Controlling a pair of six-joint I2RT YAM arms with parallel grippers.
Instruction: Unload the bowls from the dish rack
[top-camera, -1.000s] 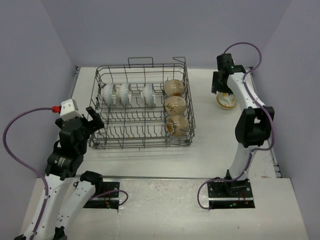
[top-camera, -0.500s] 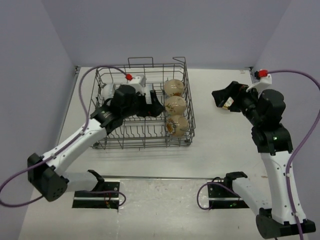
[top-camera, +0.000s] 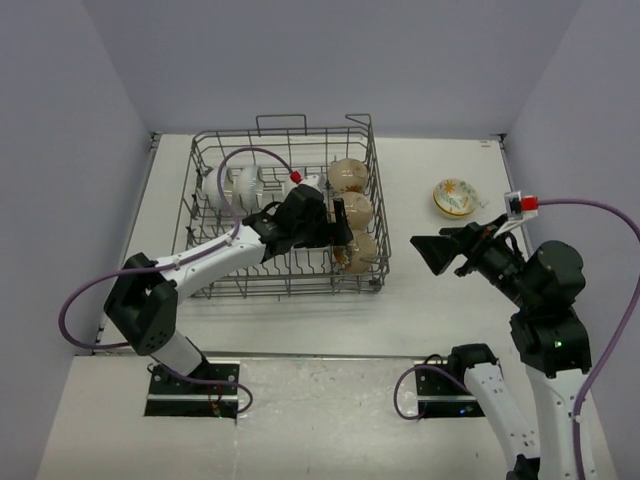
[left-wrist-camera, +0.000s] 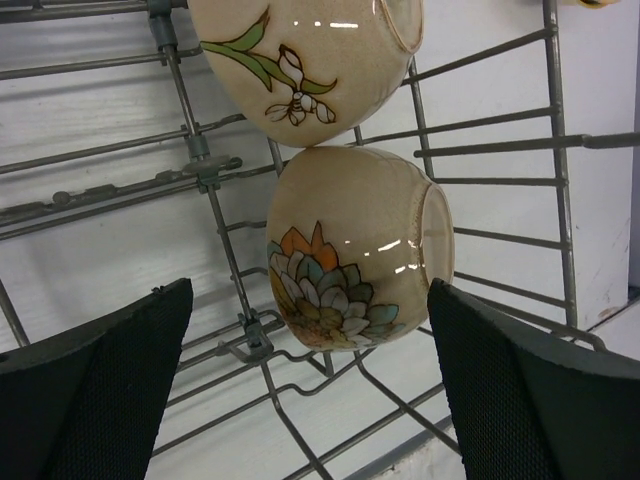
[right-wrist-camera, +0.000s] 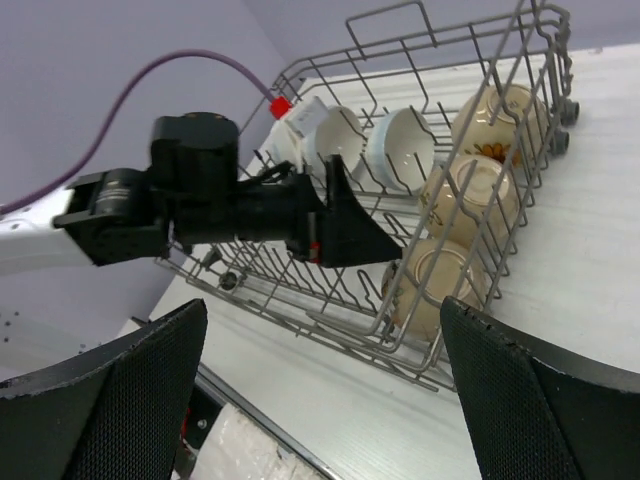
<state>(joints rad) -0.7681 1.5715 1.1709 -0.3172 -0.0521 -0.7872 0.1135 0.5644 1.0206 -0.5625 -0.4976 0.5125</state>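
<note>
The grey wire dish rack (top-camera: 283, 131) stands at the table's middle back. In its left row stand white bowls (top-camera: 216, 186), on edge. Three tan floral bowls fill its right column, the nearest (top-camera: 358, 250) being the one closest to my left gripper (top-camera: 337, 232). That gripper is open inside the rack; in the left wrist view its fingers flank this nearest tan bowl (left-wrist-camera: 350, 250) without touching. One yellow-floral bowl (top-camera: 455, 196) sits upright on the table to the right. My right gripper (top-camera: 440, 252) hangs open and empty between rack and that bowl.
The left arm (right-wrist-camera: 200, 200) stretches across the rack's front rows of tines. A second tan bowl (left-wrist-camera: 310, 60) sits just behind the one between the left fingers. Purple walls close in the table's left, back and right.
The left arm swung from the table's left edge into the rack, up to the tan bowls. The right gripper opened, left the yellow-floral bowl on the table and drew back towards me.
</note>
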